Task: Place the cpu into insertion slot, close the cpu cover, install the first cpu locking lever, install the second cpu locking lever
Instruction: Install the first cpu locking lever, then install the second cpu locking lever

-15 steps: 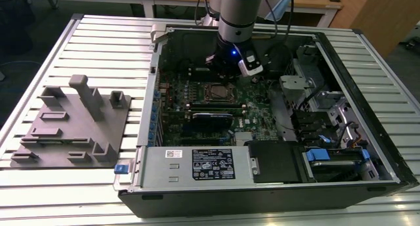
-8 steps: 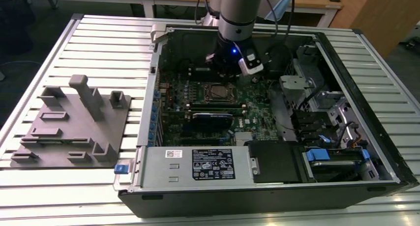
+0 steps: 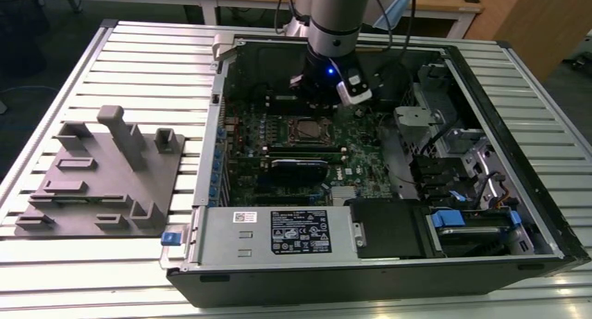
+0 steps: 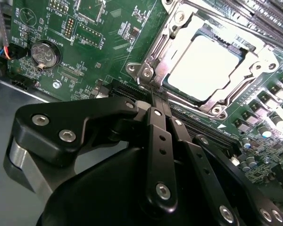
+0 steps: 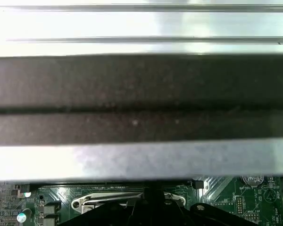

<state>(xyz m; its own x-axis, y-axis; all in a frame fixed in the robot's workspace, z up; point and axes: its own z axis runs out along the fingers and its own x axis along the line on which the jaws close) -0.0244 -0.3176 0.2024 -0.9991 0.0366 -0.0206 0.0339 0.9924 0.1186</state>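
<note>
The cpu (image 4: 207,66), a square chip with a silver top, lies flat in the insertion slot, whose dark rim (image 4: 212,32) shows along one edge of the chip. The cpu cover (image 4: 257,66), a metal frame, lies down around the chip. My gripper (image 4: 153,92) is shut, its two black fingers (image 4: 160,141) pressed together. Its tips sit at the cover's corner, beside a screw (image 4: 146,73). In the exterior view the gripper (image 3: 324,104) hangs just behind the socket (image 3: 306,130) on the green motherboard (image 3: 361,152). The first wrist view shows the cover's edge (image 5: 127,200) beside the gripper (image 5: 146,200).
The open computer case has a tall metal wall (image 5: 141,94) close behind the gripper. A power supply box (image 3: 277,232) sits at the front, with drive bays (image 3: 462,159) at the exterior view's right. A grey fixture plate (image 3: 102,173) lies outside at the left. A coin battery (image 4: 43,52) and memory slots (image 4: 269,14) flank the socket.
</note>
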